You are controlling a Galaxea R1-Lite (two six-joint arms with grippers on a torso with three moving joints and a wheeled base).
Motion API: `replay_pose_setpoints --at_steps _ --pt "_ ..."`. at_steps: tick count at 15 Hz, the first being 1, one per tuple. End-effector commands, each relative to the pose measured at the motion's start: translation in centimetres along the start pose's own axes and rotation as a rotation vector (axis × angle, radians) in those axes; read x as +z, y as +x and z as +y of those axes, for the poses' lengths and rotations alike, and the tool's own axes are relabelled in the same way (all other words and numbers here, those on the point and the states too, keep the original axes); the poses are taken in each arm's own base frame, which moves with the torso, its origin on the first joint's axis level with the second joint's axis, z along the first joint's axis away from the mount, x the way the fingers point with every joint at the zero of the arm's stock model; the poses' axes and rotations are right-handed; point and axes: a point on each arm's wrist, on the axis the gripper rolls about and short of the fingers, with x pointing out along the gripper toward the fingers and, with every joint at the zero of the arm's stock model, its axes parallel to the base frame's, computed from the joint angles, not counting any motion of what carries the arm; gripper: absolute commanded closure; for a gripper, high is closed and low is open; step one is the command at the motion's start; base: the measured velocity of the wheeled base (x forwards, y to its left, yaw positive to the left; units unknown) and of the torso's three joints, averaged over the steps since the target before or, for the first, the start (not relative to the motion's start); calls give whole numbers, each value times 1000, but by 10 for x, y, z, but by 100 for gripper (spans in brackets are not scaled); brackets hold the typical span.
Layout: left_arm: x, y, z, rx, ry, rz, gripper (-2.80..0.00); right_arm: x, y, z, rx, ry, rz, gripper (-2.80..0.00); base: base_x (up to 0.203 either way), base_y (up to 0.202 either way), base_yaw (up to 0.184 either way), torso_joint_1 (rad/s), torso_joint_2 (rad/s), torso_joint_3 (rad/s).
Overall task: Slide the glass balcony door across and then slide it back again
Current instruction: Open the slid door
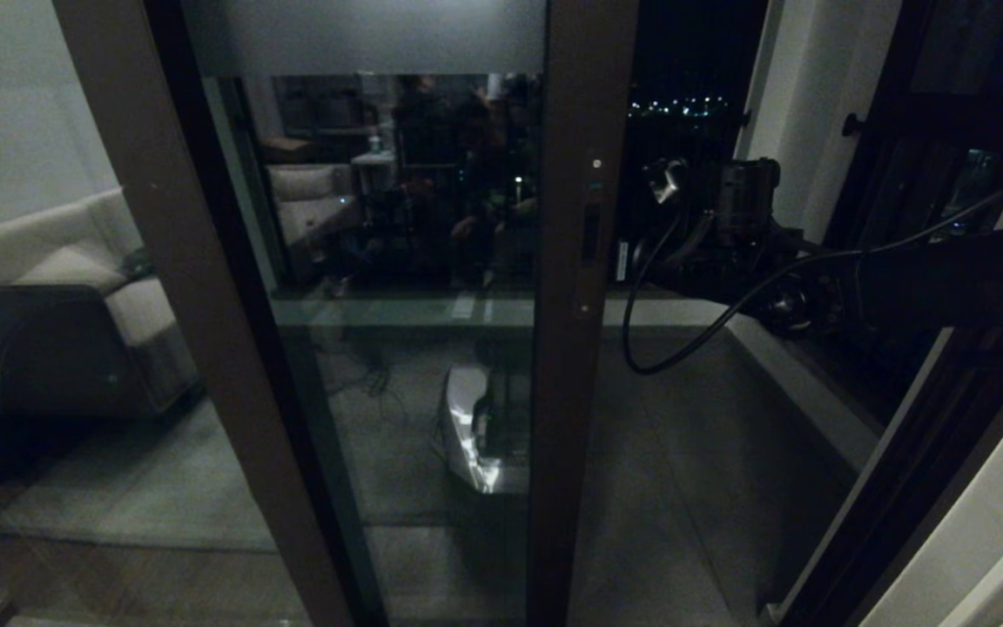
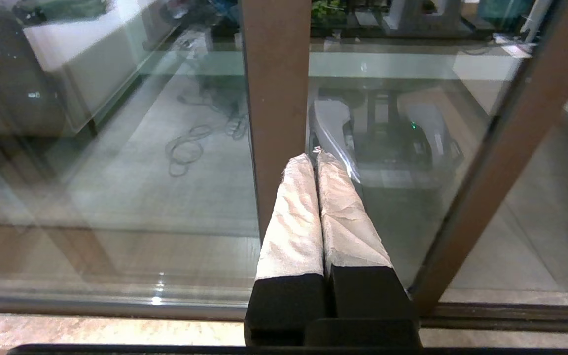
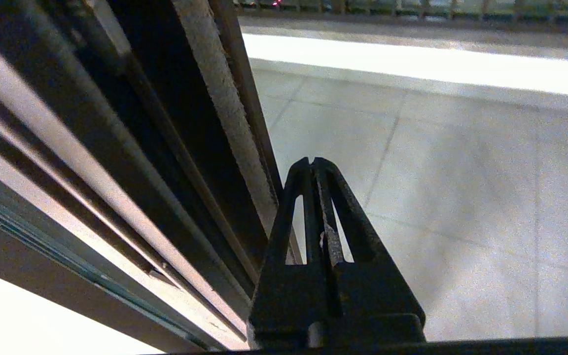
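The glass balcony door [image 1: 397,261] fills the middle of the head view, with a frosted band along its top. Its dark brown stile [image 1: 580,366] carries a narrow pull slot [image 1: 590,233]. Right of the stile a gap shows the balcony floor. My right arm [image 1: 902,279] reaches into that gap from the right. My right gripper [image 3: 312,160] is shut on nothing, close beside the door's edge [image 3: 225,98] and over the floor tiles. My left gripper [image 2: 313,157], its fingers wrapped in white cloth, is shut and empty, low before the glass [image 2: 402,207]. The stile [image 2: 511,148] rises to its right.
A second brown upright [image 1: 188,261] stands left of the door glass, and the left gripper's tips lie just in front of this upright [image 2: 274,98]. A black-framed window [image 1: 945,104] and a white wall [image 1: 806,104] bound the balcony on the right. The floor track [image 2: 511,315] runs below.
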Motion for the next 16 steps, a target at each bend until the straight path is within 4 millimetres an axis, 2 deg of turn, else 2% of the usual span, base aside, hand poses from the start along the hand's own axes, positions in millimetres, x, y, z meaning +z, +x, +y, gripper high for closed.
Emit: replay_pose_setpoints --at_steps 1,7,12,16 --pt "0 0 0 0 0 0 0 -7 12 10 -3 -4 -7 0 0 0 0 0 0 0" --pt "0 0 0 0 0 0 0 -10 18 21 18 -7 -6 0 0 0 0 0 0 0" --pt "0 0 0 0 0 0 0 -7 35 37 12 -14 -54 0 0 0 0 0 0 0" --pt "0 0 0 0 0 0 0 -15 42 47 27 -15 -43 0 0 0 0 0 0 0"
